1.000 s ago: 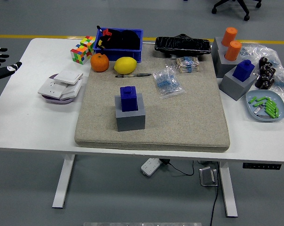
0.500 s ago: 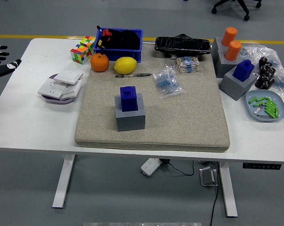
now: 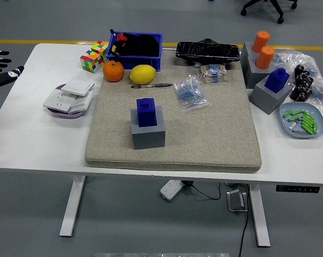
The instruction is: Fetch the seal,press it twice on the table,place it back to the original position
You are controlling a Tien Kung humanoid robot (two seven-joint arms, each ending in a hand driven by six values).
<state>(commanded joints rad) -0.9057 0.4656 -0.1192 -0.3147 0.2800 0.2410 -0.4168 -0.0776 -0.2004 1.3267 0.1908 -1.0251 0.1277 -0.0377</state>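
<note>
Two seals: one blue seal (image 3: 146, 112) stands upright in its grey base (image 3: 148, 130) mid-mat; a second blue one (image 3: 278, 78) sits in a grey base (image 3: 270, 95) at the right, off the mat.
Stage: seated seal fits either a fetch still ahead or a finished return; the pictures do not settle which.
Mat: tan mat (image 3: 215, 134) covers most of the table (image 3: 22, 134); bare white surface remains at left and right.
Left hand: left hand (image 3: 2, 68) shows only at the far left edge, well apart from the seal, holding nothing, fingers loosely spread.
Right hand: not visible.
Risk, wrong pick: two alike seals could be confused.
Risk, base: a tight fit could lift or tip the base with the seal.
Risk, clutter: pen (image 3: 151, 85), lemon (image 3: 143, 74) and bag (image 3: 190, 93) lie just behind; a sweeping reach could knock them.
Risk, return: a tilted seal could miss its socket.
</note>
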